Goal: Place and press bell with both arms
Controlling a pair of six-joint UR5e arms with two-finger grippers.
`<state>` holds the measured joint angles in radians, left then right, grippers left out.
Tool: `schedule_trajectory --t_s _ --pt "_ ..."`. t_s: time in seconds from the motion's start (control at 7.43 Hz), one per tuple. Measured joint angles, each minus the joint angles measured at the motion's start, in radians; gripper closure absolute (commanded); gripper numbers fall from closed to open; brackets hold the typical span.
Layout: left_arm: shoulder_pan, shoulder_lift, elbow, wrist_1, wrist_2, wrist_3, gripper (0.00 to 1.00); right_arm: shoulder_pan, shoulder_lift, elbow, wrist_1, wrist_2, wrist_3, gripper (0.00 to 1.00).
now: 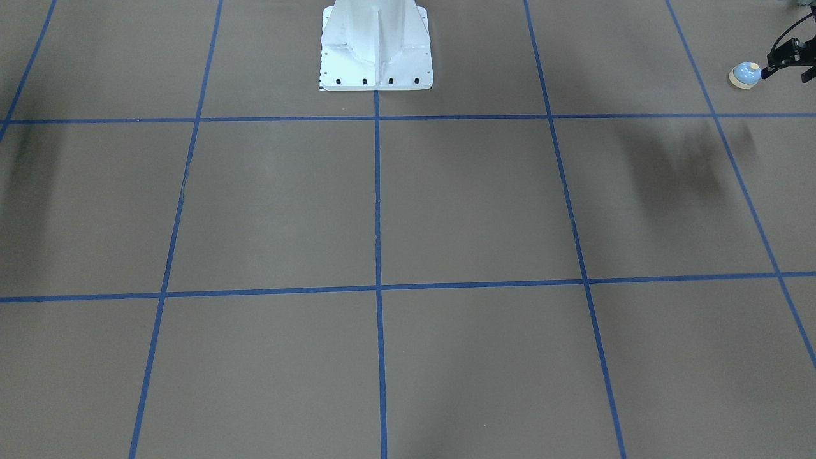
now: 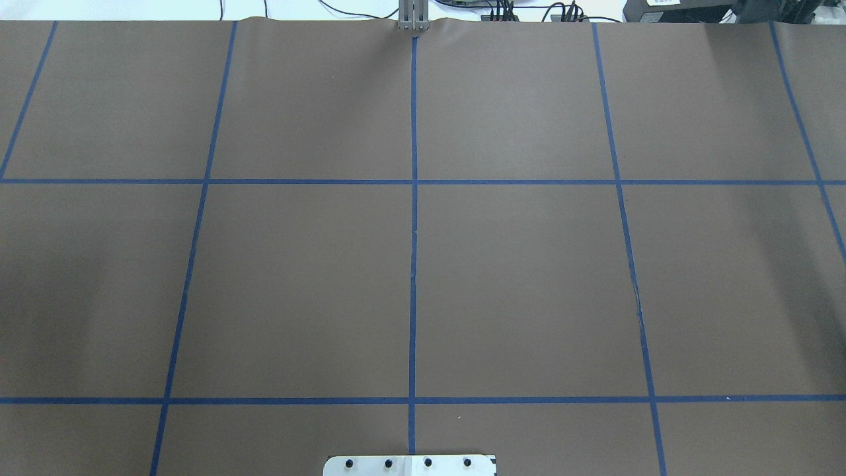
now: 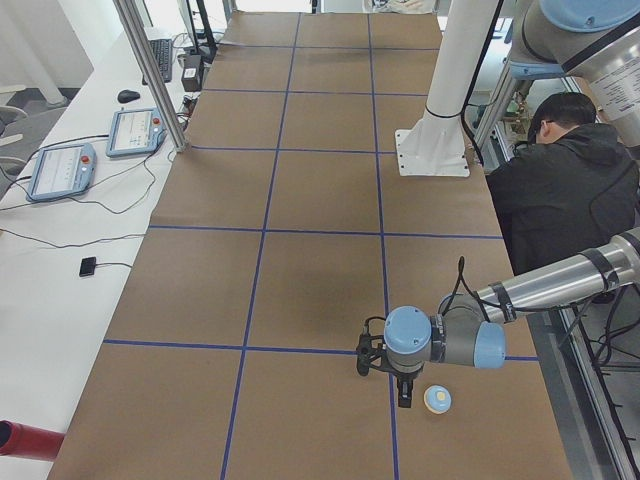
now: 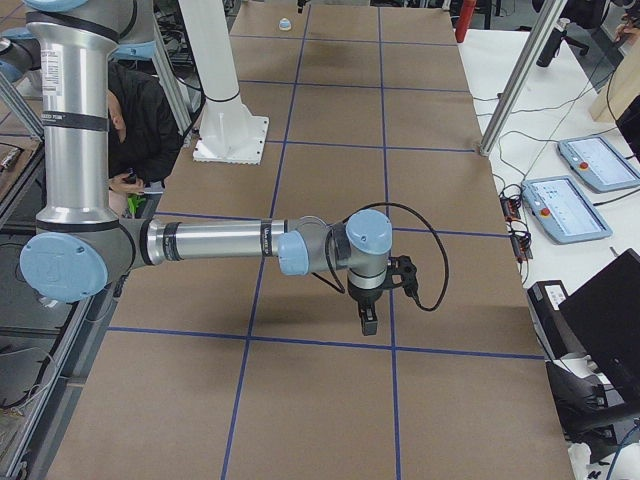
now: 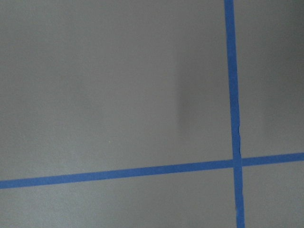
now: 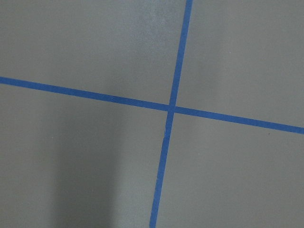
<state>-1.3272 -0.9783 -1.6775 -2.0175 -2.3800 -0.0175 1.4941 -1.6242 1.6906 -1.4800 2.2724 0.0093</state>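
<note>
The small light-blue bell [image 1: 744,75] with its cream button stands on the brown table at the robot's left end; it also shows in the exterior left view [image 3: 437,400] and, tiny and far off, in the exterior right view [image 4: 285,24]. My left gripper [image 1: 770,70] points down right beside the bell [image 3: 403,396], tip close to it; I cannot tell whether it is open or shut, but it does not touch the bell. My right gripper [image 4: 367,322] hangs low over the table at the other end, far from the bell; its state cannot be told. Both wrist views show only paper and blue tape.
The white bolted pedestal [image 1: 376,57] stands at the robot's side of the table. A person in black [image 3: 565,170] sits behind it. Teach pendants [image 3: 60,170], cables and an aluminium post [image 3: 150,70] line the operators' side. A red cylinder [image 3: 25,440] lies at the near corner.
</note>
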Motion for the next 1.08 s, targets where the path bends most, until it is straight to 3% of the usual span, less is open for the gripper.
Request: schedule_trajectory --t_s 1.08 --pt "0.233 -0.087 0.197 0.001 -0.027 -0.016 0.0 0.0 -0.026 0.01 0.001 0.001 0.0 0.0"
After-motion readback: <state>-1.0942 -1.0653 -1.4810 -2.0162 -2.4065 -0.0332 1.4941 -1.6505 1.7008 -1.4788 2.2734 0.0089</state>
